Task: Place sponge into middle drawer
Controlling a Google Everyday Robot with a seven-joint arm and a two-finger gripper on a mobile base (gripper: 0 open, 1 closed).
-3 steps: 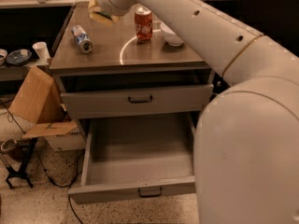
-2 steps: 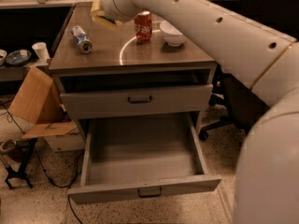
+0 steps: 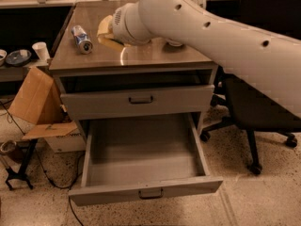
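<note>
Over the left half of the table [image 3: 155, 55], the claw [image 3: 106, 34] hangs close above the top at the end of the white arm [image 3: 225, 36]. The sponge is at the claw's tip, but its yellow body cannot be told apart from the yellowish tip itself. Below the table top, the middle drawer [image 3: 146, 192] stands pulled fully out; only its grey floor and walls show. Directly under the table top, the upper drawer [image 3: 136, 100] sits slightly open, with a dark bar handle at mid-front. The claw is clenched on the sponge. On the table near its left edge, a can [image 3: 82, 38] lies on its side, just beside the claw. Against the table's left side leans a cardboard box [image 3: 35, 98].
</note>
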